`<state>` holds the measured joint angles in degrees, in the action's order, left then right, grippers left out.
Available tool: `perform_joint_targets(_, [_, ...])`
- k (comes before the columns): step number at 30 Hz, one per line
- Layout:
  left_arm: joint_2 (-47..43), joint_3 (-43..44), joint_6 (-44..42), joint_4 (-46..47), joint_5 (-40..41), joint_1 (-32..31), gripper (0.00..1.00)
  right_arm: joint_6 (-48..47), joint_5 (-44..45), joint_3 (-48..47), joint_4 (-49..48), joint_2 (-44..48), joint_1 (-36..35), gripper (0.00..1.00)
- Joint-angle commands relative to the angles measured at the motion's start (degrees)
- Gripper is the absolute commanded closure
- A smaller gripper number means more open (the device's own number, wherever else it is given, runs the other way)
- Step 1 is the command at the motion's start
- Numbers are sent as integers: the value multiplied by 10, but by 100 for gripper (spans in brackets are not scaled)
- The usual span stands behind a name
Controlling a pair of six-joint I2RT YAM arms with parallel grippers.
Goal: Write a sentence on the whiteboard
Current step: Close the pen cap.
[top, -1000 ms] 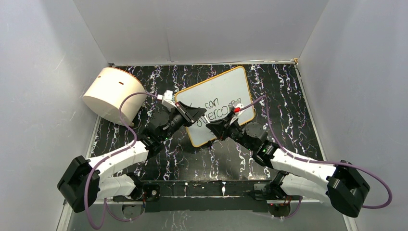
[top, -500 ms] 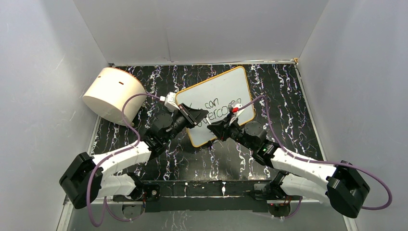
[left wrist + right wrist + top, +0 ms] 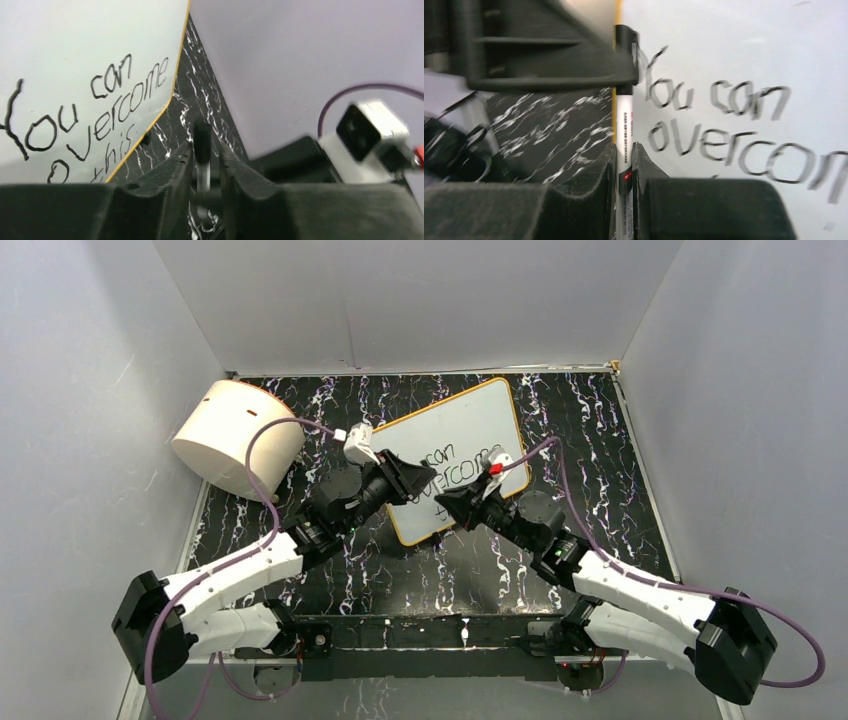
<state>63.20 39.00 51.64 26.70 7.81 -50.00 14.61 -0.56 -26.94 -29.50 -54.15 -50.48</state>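
Observation:
The whiteboard (image 3: pixel 470 425) lies tilted on the black marbled table, and its orange rim also shows in the left wrist view (image 3: pixel 150 125). The sentence (image 3: pixel 100 115) reads "You can overcome this" in black marker. It shows again in the right wrist view (image 3: pixel 724 125). My right gripper (image 3: pixel 447 500) (image 3: pixel 624 147) is shut on a white marker (image 3: pixel 624 125) over the board's near left edge. The marker's black capped end (image 3: pixel 202 142) sits between my left gripper's (image 3: pixel 422 480) (image 3: pixel 204 147) jaws, which stand slightly open with a thin gap beside it.
A big cream cylinder (image 3: pixel 238 435) lies at the back left of the table. Grey walls (image 3: pixel 90 440) close in the left, right and back sides. Both arms cross in front of the board's near corner, their tips almost touching.
My left gripper's jaws have eased apart a little around the marker's end, and that arm has shifted slightly right and up. The right gripper keeps its hold on the marker.

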Motion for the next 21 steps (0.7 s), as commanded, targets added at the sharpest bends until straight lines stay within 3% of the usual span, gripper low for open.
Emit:
perform_joint_targets(1, [-39,80,-95,-139,-20,-8,67,-23,115,-50,20,13,31,100])
perform_joint_targets(6, [-34,161,-136,-180,-27,54,43,-32,102,-57,75,19,38,100])
perform_joint_targets(8, [-31,187,-148,-208,-30,72,37,-33,125,-64,111,24,39,100])
perform_joint_targets(15, [-73,189,-192,-304,54,90,31,45,287,-92,300,42,52,100])
perform_joint_targets(21, [-125,153,-223,-360,136,106,28,142,346,-117,471,2,102,100])
